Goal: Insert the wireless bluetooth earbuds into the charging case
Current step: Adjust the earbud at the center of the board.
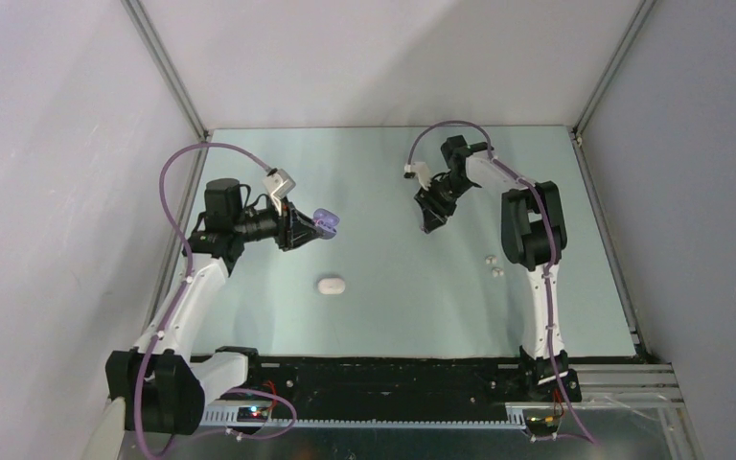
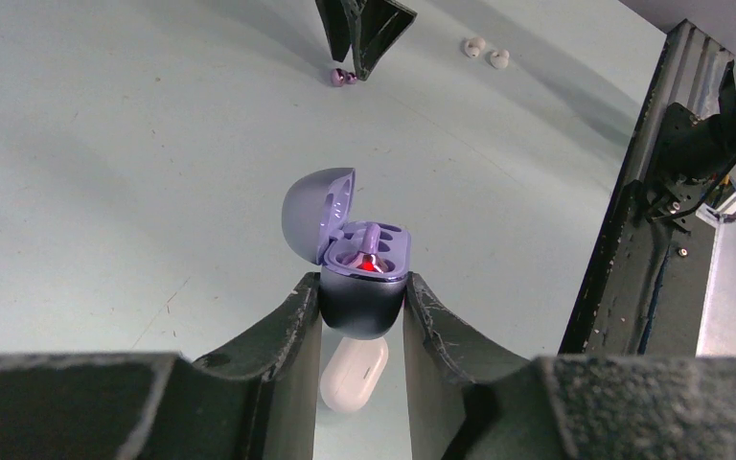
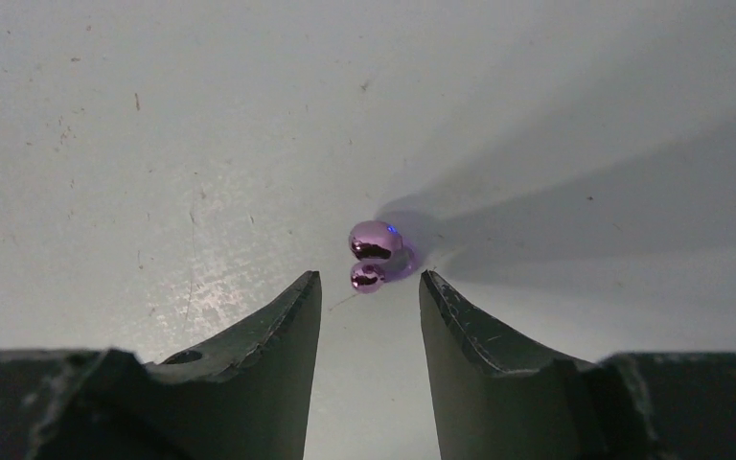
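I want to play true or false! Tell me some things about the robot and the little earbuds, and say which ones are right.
1. The left end effector holds a purple case with its lid open. True.
2. The white case is open too. False: it lies shut on the table.
3. The right end effector is squeezing the purple earbud. False: its fingers stand apart and the earbud lies on the table, not pinched.
4. Two white earbuds lie side by side on the table. True.
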